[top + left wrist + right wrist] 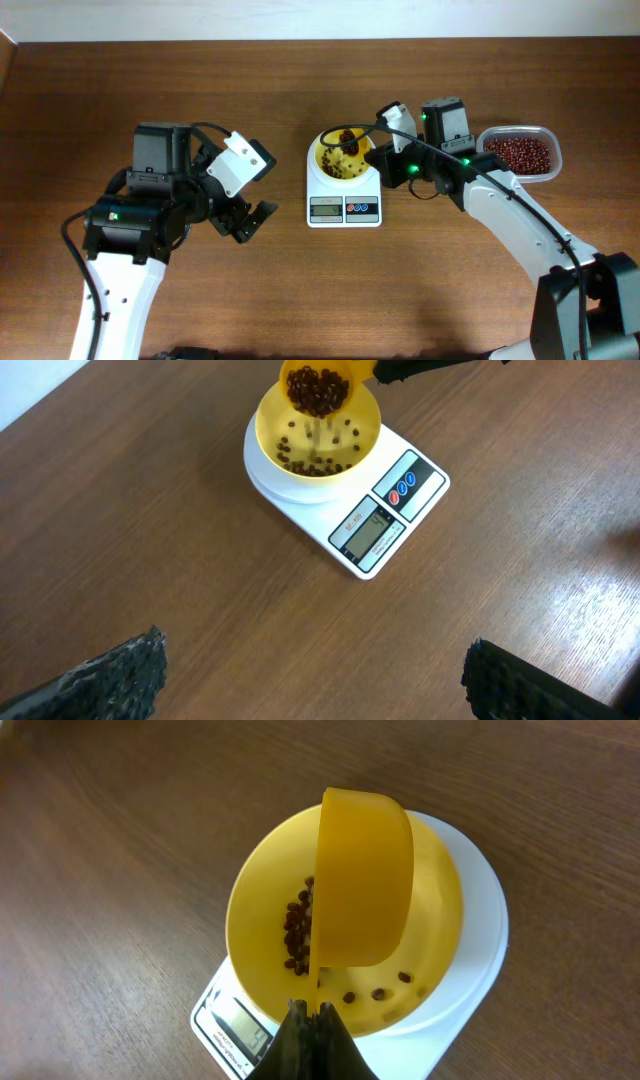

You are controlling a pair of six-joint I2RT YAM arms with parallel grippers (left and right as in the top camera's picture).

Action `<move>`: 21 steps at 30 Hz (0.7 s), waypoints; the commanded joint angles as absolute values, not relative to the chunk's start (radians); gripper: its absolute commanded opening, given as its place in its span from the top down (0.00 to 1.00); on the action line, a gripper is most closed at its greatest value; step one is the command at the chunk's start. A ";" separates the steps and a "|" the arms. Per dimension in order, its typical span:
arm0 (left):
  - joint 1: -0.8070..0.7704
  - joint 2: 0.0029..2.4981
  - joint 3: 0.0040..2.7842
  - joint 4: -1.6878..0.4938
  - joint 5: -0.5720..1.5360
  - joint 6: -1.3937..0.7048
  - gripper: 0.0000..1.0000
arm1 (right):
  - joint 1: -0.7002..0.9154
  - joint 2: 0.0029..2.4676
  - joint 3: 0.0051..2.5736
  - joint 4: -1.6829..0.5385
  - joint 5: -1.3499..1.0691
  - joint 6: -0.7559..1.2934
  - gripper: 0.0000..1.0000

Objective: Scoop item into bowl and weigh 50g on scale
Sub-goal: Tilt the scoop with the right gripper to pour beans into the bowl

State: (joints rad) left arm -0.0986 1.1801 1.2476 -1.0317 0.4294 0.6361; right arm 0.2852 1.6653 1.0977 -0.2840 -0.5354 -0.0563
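Overhead: right tool gripping the scoop tips beans into the bowl on the scale, weighing seemingly unfinished; left tool wide.

In the overhead view the scale sits at the centre of the tabletop, its display towards the bottom of the frame. The bowl stands on the scale, with beans lying in it. The scoop is tipped above the bowl, its handle pinched in the right claw, which reaches in from the right. A tub with more beans lies at the upper right. The left claw, spread wide, is left of the scale and apart from it.
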 commanded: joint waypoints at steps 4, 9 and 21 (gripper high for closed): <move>-0.096 1.180 1.265 -1.031 0.429 0.652 0.01 | 0.303 1.610 1.117 -0.291 -0.470 -0.072 0.96; -0.096 1.180 1.265 -1.031 0.429 0.652 0.01 | 0.329 1.577 1.118 -0.303 -0.402 -0.075 0.96; -0.095 1.180 1.265 -1.031 0.429 0.652 0.01 | 0.390 1.567 1.119 -0.303 -0.242 -0.075 0.96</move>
